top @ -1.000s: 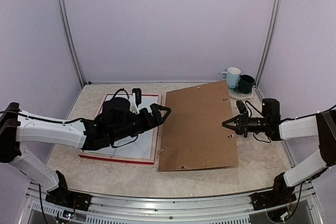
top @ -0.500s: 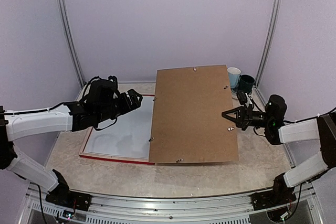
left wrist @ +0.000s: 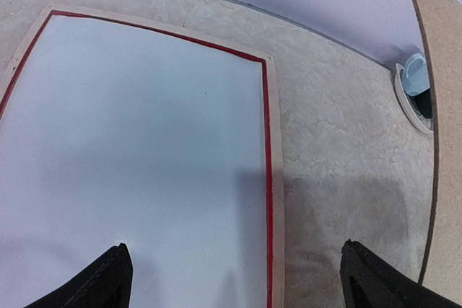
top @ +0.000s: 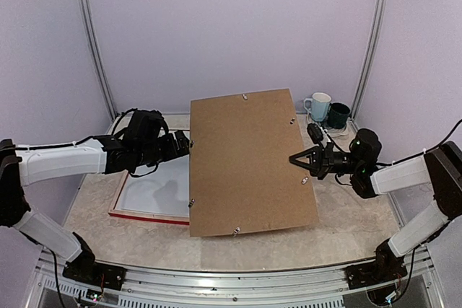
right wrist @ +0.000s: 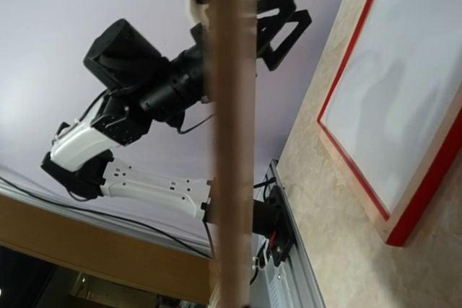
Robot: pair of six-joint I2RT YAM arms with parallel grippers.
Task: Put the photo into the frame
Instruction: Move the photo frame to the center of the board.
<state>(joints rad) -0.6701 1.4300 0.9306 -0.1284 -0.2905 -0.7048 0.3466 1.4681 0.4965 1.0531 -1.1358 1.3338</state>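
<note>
- Step in hand, as I judge it: closing the back, since the photo [left wrist: 130, 149] already lies white side up inside the frame [left wrist: 268, 142], which rests flat on the left half of the table [top: 346, 229].
- From the left wrist view the sheet fills the opening, and only a thin red line and the pale wood show around it.
- The right gripper [top: 297, 161] is clamped on the right edge of the brown backing board [top: 249, 164] and holds it steeply tilted. The board's lower edge is near the table, and its left edge hangs over the frame's right side.
- In the right wrist view the board shows edge-on, so the pinch itself is hidden there.
- The left gripper [top: 184, 146] hovers above the far right part of the frame with its fingers spread wide, grasping nothing, just beside the board's left edge.
- The next move probably calls for tipping the board down to the left and squaring it with the frame's recess.
- The free left fingers could steady the loose edge, or must get out from under it.
- Two mugs, a white mug [top: 317, 105] and a dark mug [top: 338, 115], stand at the back right, close behind the board's far corner.
</note>
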